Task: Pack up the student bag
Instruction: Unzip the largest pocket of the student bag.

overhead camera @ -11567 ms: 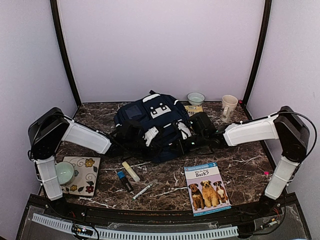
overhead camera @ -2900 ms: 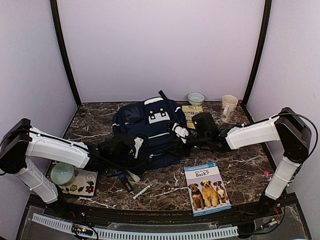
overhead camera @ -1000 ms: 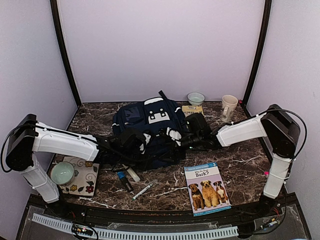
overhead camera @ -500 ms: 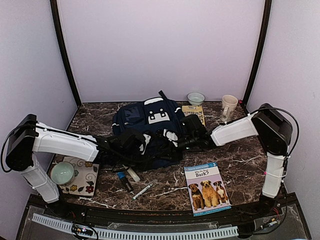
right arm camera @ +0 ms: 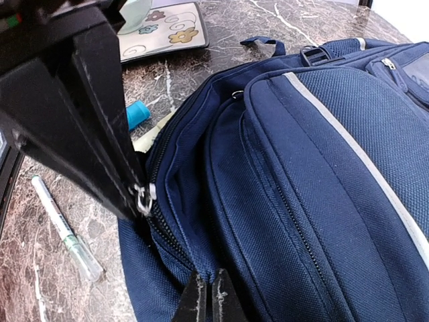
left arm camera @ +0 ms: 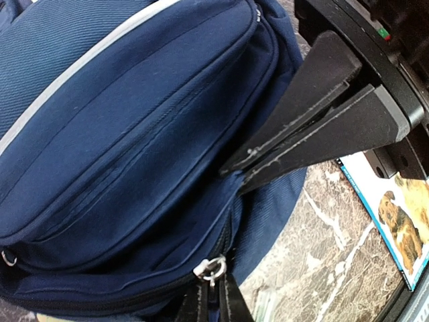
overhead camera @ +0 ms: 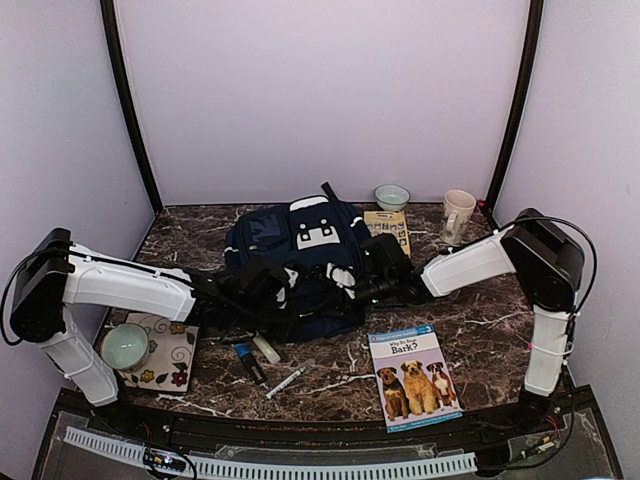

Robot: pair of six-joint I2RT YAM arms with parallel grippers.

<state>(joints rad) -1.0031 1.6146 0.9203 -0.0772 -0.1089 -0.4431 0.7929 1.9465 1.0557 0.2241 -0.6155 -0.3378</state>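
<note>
The student bag (left arm camera: 120, 134) is matt blue cloth with a rough weave. Its zip pull (left arm camera: 213, 267) is shiny metal. The table (overhead camera: 490, 330) looks like smooth, shiny stone.

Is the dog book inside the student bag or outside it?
Outside. The dog book lies cover up on the table, near the student bag, apart from it.
</note>
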